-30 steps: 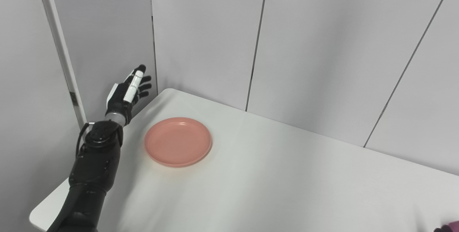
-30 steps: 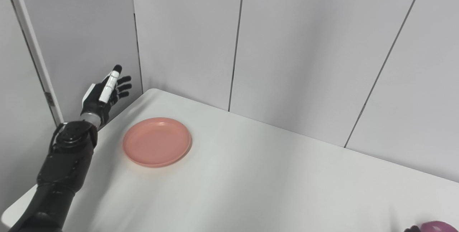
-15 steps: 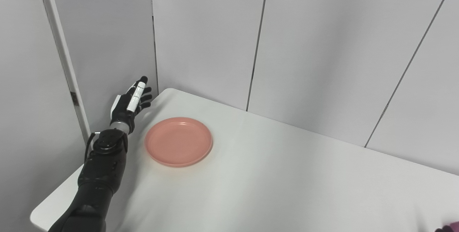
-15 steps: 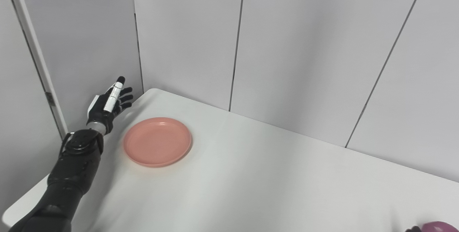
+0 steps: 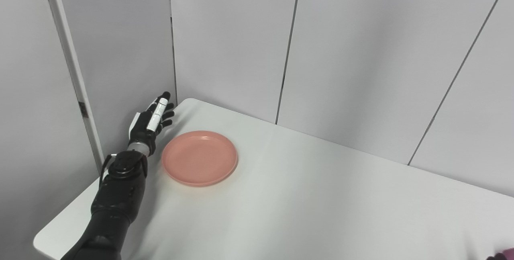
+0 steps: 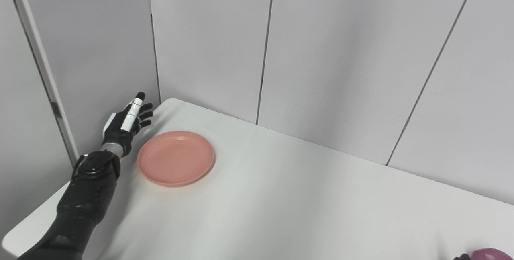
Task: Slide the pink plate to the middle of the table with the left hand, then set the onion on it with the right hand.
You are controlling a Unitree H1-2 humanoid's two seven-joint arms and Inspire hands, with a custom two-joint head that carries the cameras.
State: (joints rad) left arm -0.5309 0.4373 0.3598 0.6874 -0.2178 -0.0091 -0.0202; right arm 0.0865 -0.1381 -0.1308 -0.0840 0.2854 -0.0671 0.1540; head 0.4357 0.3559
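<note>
Left arm (image 5: 116, 199) entering from the lower left corner, black and jointed, reaching up and away along the left side, forearm rising to a ringed wrist. Left hand (image 5: 150, 121) open and empty, fingers (image 6: 145, 114) straight, slightly fanned, pointing up and to the right, one white-backed finger uppermost, palm turned toward the right. Right hand barely seen, only a dark sliver at the bottom right corner in both views, its pose and grip impossible to tell.
</note>
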